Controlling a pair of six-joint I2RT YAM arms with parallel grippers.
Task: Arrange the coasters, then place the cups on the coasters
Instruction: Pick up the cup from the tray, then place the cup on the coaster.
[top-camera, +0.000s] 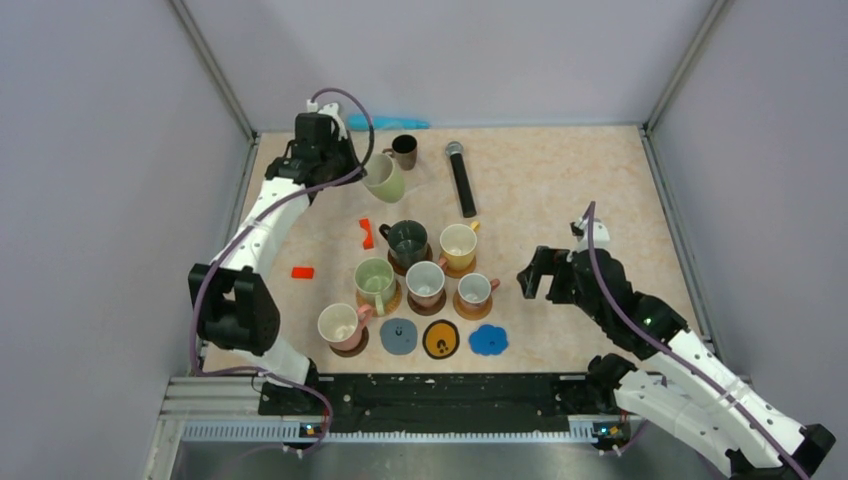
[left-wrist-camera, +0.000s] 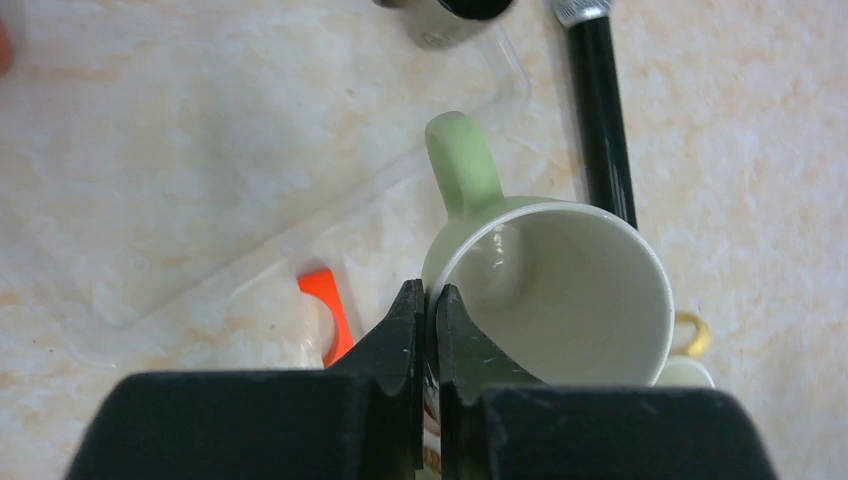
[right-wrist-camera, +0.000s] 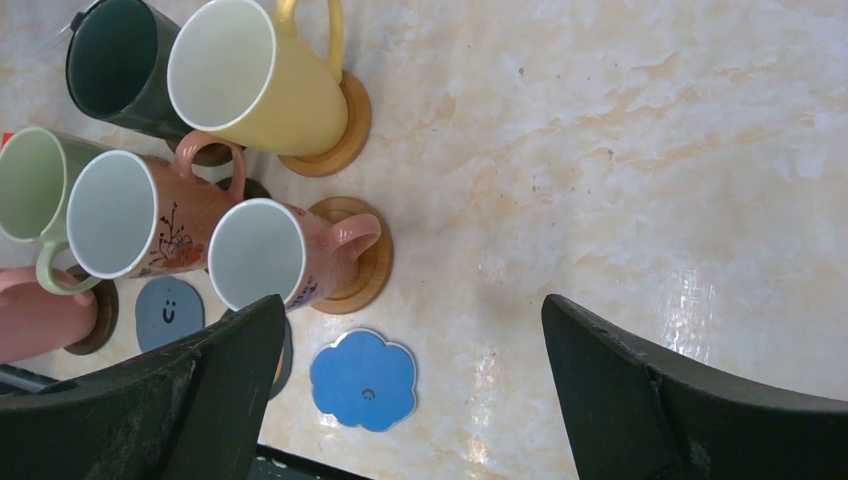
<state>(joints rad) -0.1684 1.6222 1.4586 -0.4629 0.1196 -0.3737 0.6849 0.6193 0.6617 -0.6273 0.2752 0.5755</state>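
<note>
My left gripper (top-camera: 362, 165) (left-wrist-camera: 428, 296) is shut on the rim of a pale green cup (top-camera: 384, 178) (left-wrist-camera: 560, 300), held tilted above the back left of the table. Several cups stand on brown coasters mid-table: dark green (top-camera: 408, 240), yellow (top-camera: 459, 245), pale green (top-camera: 375, 280) and three pink ones (top-camera: 426, 282). In front lie three bare coasters: grey-blue (top-camera: 398, 335), black-and-yellow (top-camera: 440, 340), blue scalloped (top-camera: 488, 340) (right-wrist-camera: 362, 380). A brown cup (top-camera: 405, 150) stands at the back. My right gripper (top-camera: 540, 272) (right-wrist-camera: 410, 305) hangs open to the right of the cluster, holding nothing.
A black microphone (top-camera: 461, 178) lies at the back, right of the held cup. Two red-orange pieces (top-camera: 366, 232) (top-camera: 302, 272) lie left of the cups. A light blue object (top-camera: 388, 123) rests against the back wall. A clear plastic sheet (left-wrist-camera: 300, 250) lies under the left gripper.
</note>
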